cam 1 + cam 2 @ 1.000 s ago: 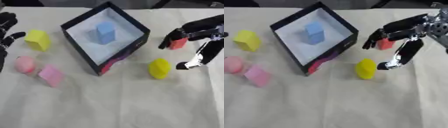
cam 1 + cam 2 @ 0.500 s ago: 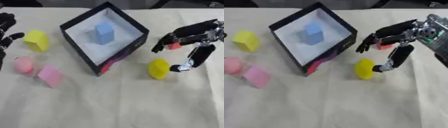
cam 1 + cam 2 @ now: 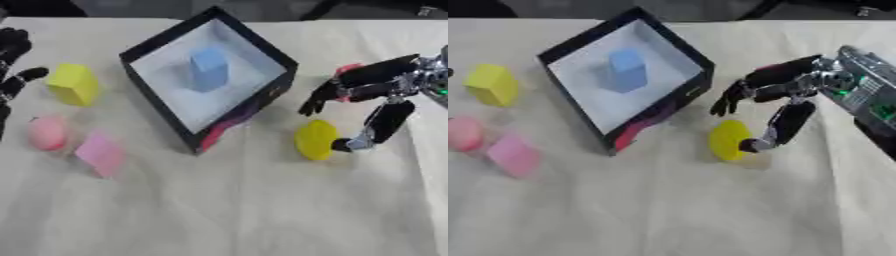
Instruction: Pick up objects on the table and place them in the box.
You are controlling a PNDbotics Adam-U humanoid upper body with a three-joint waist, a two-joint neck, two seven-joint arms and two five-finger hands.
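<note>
A black box (image 3: 249, 111) with a white inside stands tilted at the top middle, with a blue block (image 3: 208, 69) in it. To its right lies a yellow piece (image 3: 315, 140). My right hand (image 3: 385, 82) is open: its fingers stretch left above the piece and its thumb (image 3: 378, 122) points down, tip against the piece's right side. A red block (image 3: 348, 68) shows partly behind the fingers. Left of the box lie a yellow block (image 3: 73, 84), a pink ball (image 3: 46, 132) and a pink block (image 3: 99, 152). My left hand (image 3: 12, 60) rests open at the left edge.
A cream cloth (image 3: 227, 210) covers the table. Its nearest third holds no objects. Dark surroundings run along the far edge.
My right hand has moved left and down, its thumb closing in on the yellow piece until it touches. Its fingers now cover more of the red block. The left hand stays put.
</note>
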